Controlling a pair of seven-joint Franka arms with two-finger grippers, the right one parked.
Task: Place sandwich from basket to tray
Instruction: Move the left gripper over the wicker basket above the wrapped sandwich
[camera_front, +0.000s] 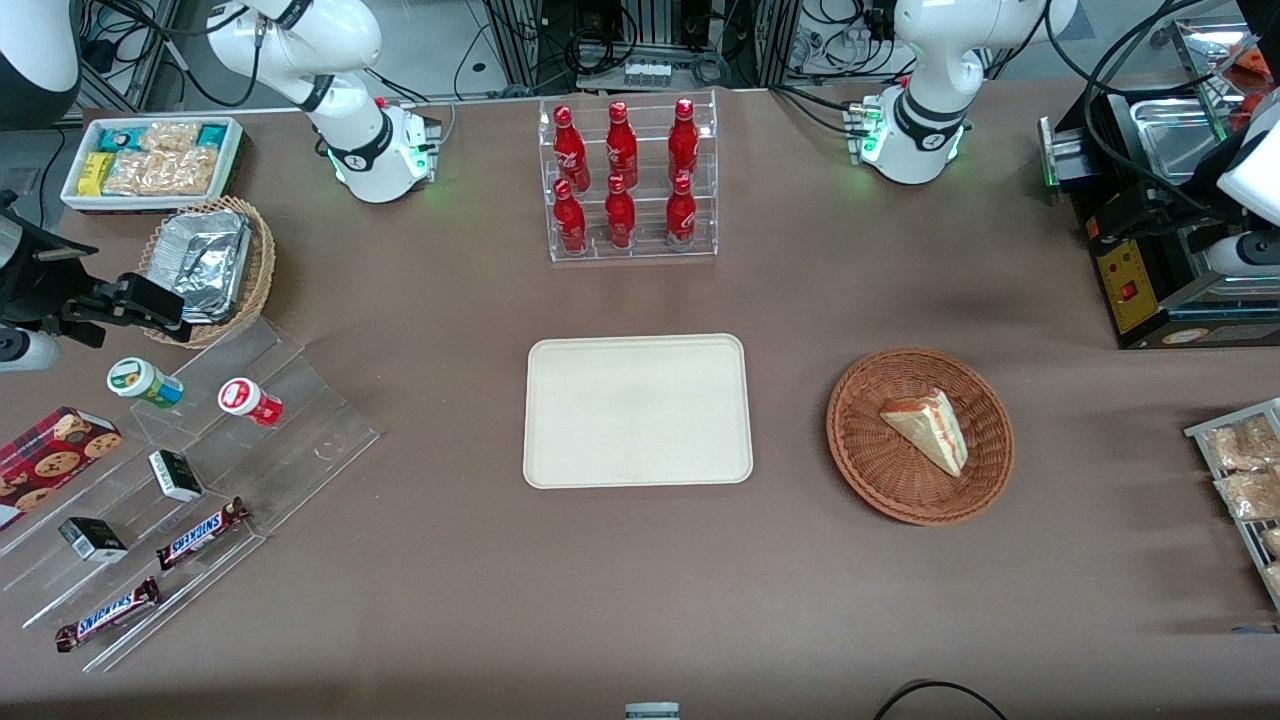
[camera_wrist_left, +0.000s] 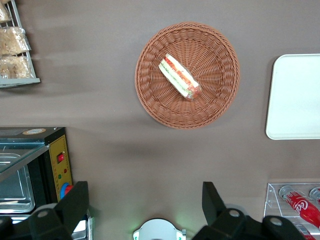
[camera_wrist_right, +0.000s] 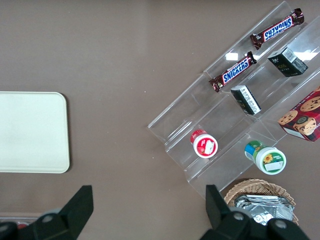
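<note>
- The tray (camera_front: 638, 411) lies bare at the middle of the worktop (camera_front: 640, 600), nearer the front camera than the rack of red bottles (camera_front: 628, 180).
- The sandwich (camera_front: 930, 428) lies in the basket (camera_front: 868, 450), just beside the tray toward the working arm's end.
- The gripper (camera_wrist_left: 145, 207) hangs high over the worktop, well apart from the basket, fingers (camera_wrist_left: 75, 202) spread wide and empty.
- Judged step: approach not yet begun; next calls for descending over the wedge and closing gently across the bread.

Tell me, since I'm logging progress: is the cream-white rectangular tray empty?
Empty: the cream-white rectangular tray is bare; the triangular sandwich lies in the reddish-brown wicker basket.
</note>
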